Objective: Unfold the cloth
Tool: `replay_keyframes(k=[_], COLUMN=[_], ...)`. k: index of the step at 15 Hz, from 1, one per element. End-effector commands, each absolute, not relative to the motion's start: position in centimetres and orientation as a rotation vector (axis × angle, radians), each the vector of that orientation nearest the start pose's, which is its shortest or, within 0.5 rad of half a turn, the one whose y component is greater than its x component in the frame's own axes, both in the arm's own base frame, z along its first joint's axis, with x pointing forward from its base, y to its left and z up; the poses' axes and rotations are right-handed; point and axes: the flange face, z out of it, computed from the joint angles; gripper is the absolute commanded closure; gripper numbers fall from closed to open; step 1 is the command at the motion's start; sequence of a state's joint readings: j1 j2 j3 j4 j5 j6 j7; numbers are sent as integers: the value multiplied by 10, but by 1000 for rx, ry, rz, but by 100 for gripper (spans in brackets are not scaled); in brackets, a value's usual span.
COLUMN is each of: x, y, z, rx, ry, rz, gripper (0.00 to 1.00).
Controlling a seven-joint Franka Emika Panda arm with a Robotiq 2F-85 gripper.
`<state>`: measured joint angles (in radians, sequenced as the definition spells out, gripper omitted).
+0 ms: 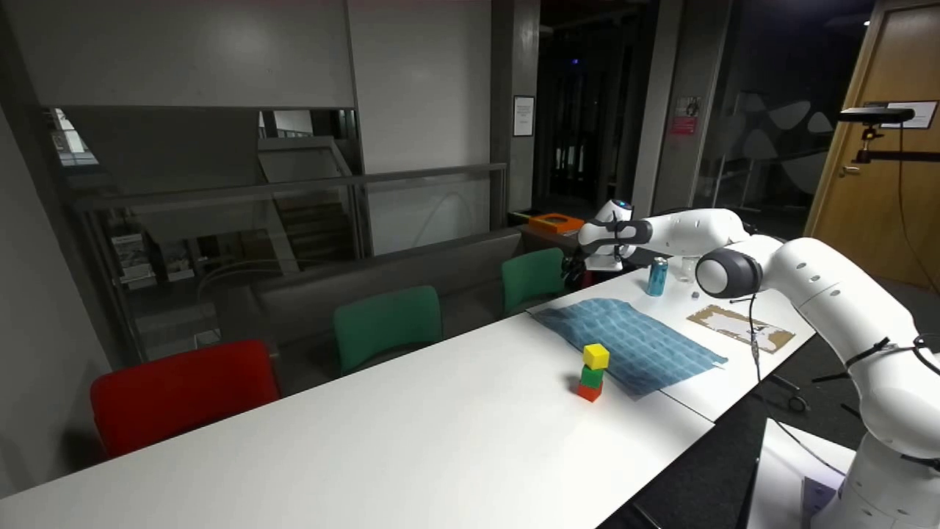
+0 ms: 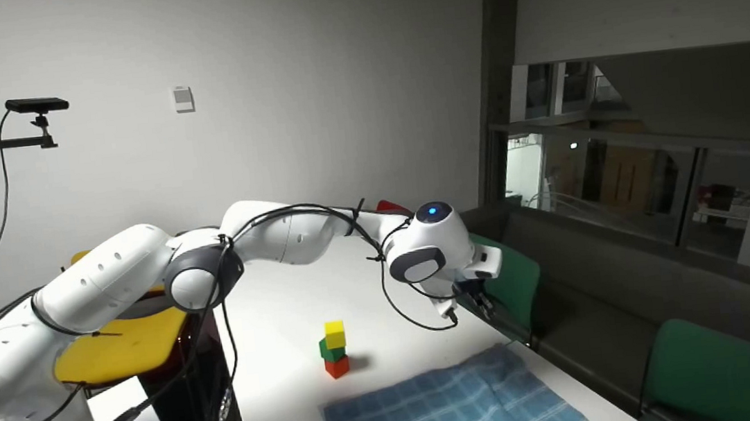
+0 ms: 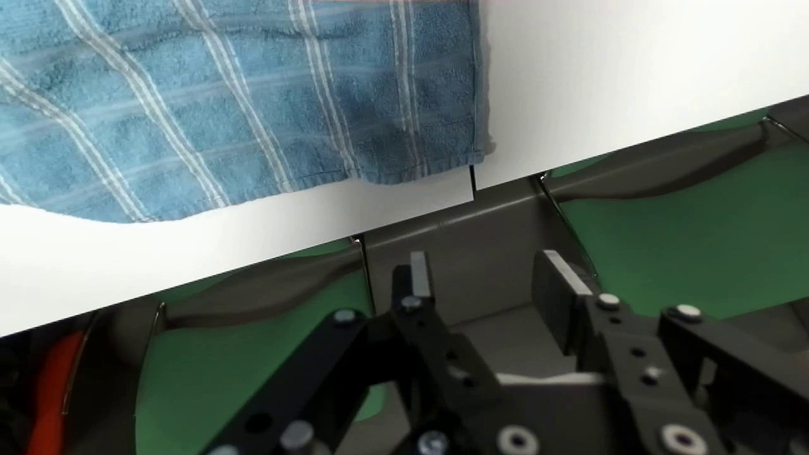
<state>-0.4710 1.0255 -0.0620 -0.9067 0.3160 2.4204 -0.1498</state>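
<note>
Both jaws of my gripper point(image 3: 492, 281) stand apart, holding nothing. The blue cloth point(image 3: 253, 95) lies nearly flat; unfolding looks about done, so I should retreat.

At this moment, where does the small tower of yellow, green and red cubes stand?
In an exterior view, the cube tower stands right of the picture's centre, on the white table, beside the blue checked fabric cloth, without touching it.

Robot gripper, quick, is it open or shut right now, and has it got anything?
Gripper: open, jaws apart with nothing between them; the blue cloth lies on the table, not held.
</note>
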Motion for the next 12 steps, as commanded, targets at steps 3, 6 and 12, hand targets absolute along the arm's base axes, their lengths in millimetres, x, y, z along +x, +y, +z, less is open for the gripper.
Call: replay_keyframes(k=[3, 6, 12], x=[717, 710, 671], y=[-407, -414, -438], z=[321, 333, 367], rx=[-2895, -2871, -2800], ry=[807, 817, 883], rz=[-742, -797, -938], gripper=[6, 0, 0])
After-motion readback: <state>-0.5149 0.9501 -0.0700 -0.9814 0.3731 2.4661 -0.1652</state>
